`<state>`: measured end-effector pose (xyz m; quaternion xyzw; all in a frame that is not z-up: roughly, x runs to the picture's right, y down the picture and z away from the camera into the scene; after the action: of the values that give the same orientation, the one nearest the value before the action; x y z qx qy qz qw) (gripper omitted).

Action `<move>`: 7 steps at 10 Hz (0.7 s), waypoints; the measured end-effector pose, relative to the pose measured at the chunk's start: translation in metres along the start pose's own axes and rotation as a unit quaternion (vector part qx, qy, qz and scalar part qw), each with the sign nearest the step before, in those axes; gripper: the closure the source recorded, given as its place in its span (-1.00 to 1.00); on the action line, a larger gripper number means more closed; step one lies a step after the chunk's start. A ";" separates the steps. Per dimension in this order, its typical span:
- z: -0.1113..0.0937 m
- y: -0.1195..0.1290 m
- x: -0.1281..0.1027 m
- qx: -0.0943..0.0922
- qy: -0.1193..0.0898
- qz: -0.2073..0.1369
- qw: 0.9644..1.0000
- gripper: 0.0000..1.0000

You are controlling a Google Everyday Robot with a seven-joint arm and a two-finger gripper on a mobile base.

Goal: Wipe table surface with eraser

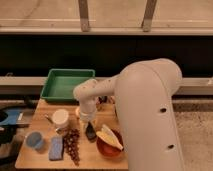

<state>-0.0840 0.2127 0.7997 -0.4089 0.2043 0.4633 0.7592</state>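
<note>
End effector clenched on eraser on table surface; arm hides right edge.

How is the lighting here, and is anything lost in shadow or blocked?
Camera view: dim, warm light; the band behind the table surface is almost black; the robot's pale arm hides one end of the table; the gripper, closed on the dark eraser at mid-table, merges with it in shade.

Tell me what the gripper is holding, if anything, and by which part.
The gripper, down at the table surface, is shut on the eraser, apparently at its far end.
</note>
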 end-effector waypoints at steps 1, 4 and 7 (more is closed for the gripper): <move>-0.002 -0.001 0.001 0.001 -0.004 0.002 1.000 1.00; -0.008 -0.017 0.015 0.005 -0.013 0.026 1.000 1.00; -0.017 -0.045 0.030 0.009 -0.021 0.058 0.998 1.00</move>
<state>-0.0292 0.2043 0.7884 -0.3796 0.2158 0.5136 0.7386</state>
